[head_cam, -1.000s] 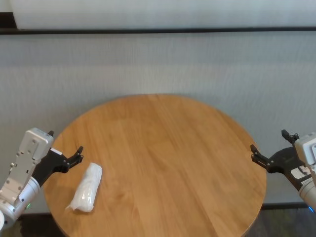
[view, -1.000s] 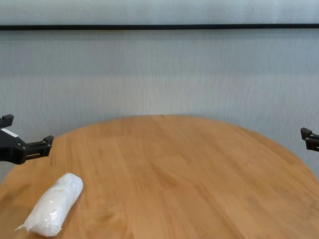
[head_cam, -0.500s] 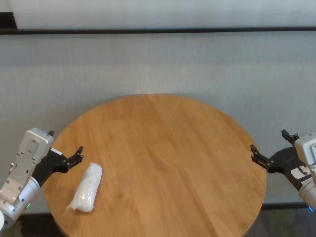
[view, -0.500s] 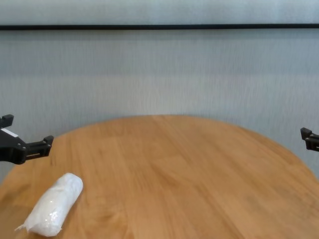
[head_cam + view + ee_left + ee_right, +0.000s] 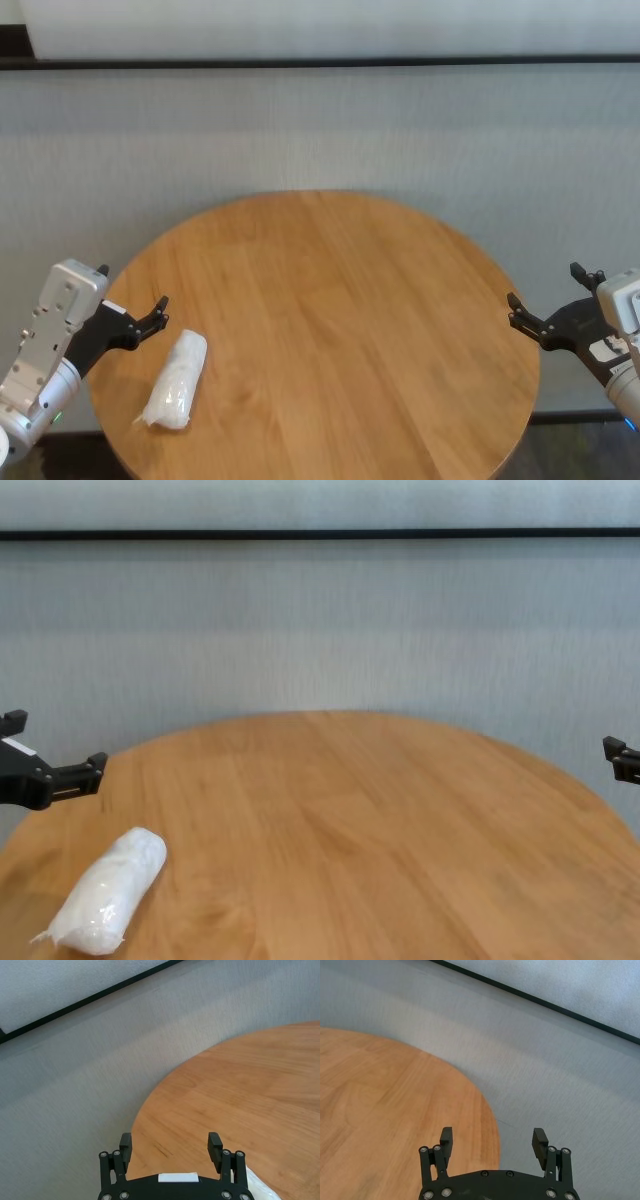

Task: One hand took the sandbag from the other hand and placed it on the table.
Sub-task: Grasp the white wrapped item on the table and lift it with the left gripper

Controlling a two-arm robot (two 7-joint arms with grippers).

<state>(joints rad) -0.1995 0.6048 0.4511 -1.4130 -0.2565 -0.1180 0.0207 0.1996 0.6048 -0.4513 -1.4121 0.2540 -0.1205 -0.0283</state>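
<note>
Left tool (image 5: 147, 318) hangs with jaws apart and empty; the sandbag (image 5: 174, 380) lies just beside it on the worktop (image 5: 340, 330). Right tool (image 5: 548, 303), also apart, waits well away. Either no handover has begun, or the placing is finished.

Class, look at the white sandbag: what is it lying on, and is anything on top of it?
The sandbag lies on the wooden table, nothing on top. The table beneath it is bare. Both grippers, left and right, hang open and apart.

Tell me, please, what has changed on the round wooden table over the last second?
Nothing visibly changed. The white plastic-wrapped sandbag lies at the same spot on the round wooden table, near its left edge. The left tool and right tool stay open and empty at the table's sides.
</note>
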